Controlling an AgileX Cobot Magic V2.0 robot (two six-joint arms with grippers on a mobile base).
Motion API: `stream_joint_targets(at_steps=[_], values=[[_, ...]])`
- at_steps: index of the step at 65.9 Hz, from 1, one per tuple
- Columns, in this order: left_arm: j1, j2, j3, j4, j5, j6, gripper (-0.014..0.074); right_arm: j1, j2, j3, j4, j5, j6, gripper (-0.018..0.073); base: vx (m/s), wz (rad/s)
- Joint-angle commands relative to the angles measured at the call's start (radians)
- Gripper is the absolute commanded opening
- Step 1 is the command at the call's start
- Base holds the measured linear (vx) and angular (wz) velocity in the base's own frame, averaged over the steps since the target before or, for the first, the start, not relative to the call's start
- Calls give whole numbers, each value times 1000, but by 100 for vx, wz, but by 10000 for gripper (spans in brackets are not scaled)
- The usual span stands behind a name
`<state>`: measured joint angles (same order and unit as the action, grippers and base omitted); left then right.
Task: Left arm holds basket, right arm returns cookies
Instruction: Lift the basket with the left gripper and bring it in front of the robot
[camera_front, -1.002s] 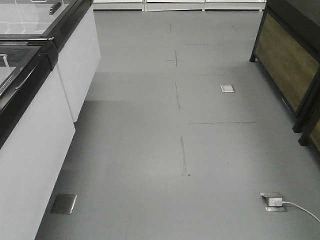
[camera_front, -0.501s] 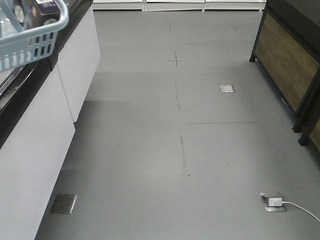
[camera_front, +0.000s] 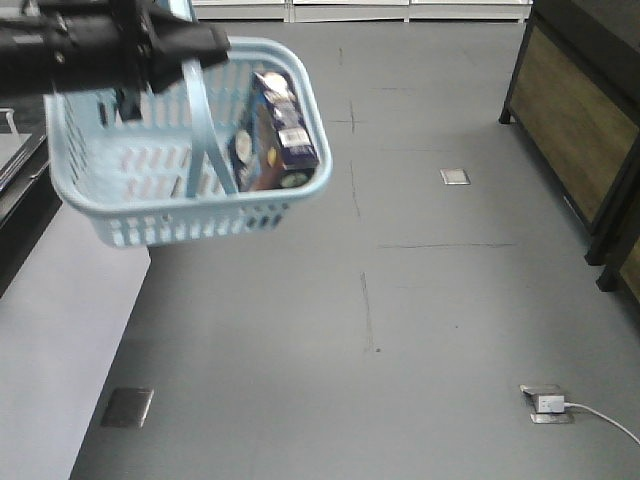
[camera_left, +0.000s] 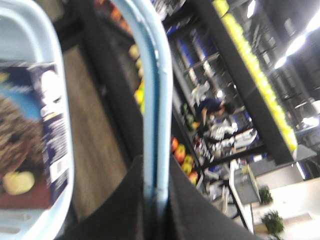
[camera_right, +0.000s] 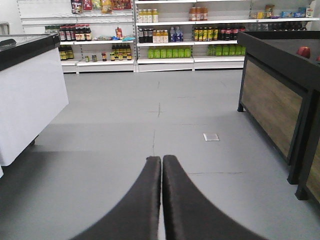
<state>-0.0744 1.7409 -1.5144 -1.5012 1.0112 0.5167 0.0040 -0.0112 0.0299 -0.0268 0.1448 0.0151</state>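
Aloft: basket (camera_front: 150, 195) handle (camera_front: 205, 130) pinched by left claw (camera_left: 155, 172); cookies (camera_front: 282, 130) stood on end at basket's right end, judged nearer right claw (camera_right: 161, 160), pressed together, empty.

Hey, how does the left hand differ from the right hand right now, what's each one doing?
The left hand is clamped on the handle of the basket; the right hand is shut with nothing between its fingers. The left hand holds the basket in the air with the cookies inside; the right hand carries nothing and points over the floor. Both have dark fingers, closed.
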Motion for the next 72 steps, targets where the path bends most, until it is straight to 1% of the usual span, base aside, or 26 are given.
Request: stream_joint_targets(at_steps=[1, 7, 15, 29, 34, 42, 48, 53, 59, 66, 72], values=[[-38, -68, 86, -74, 3, 49, -7, 0, -10, -1, -4, -78, -1, -8, 0, 0], [-74, -75, 205, -117, 34, 85, -7, 0, -10, -1, -4, -78, -1, -8, 0, 0], [-127, -75, 333, -238, 116, 216, -7, 0, -10, -1, -4, -78, -1, -8, 0, 0], [-257, -75, 459, -238, 124, 294, -7, 0, -10, -1, -4, -78, -1, -8, 0, 0], [-310, -75, 499, -238, 124, 336, -7, 0, -10, -1, -4, -78, -1, -8, 0, 0], [-368, -75, 569, -238, 136, 359, -7, 0, -10, -1, -4, -78, -1, -8, 0, 0], [-384, -75, 620, -238, 136, 380, -7, 0, -10, -1, -4, -78, -1, -8, 0, 0], [-385, -75, 660, -238, 136, 408, -7, 0, -10, -1, -4, -78, -1, -8, 0, 0], [-385, -75, 702, -238, 136, 418, -7, 0, -10, -1, -4, -78, -1, -8, 0, 0], [-385, -75, 723, -238, 133, 458, -7, 0, -10, -1, -4, -78, -1, -8, 0, 0], [-385, -75, 723, -238, 132, 460, -7, 0, -10, -1, -4, -78, -1, -8, 0, 0]])
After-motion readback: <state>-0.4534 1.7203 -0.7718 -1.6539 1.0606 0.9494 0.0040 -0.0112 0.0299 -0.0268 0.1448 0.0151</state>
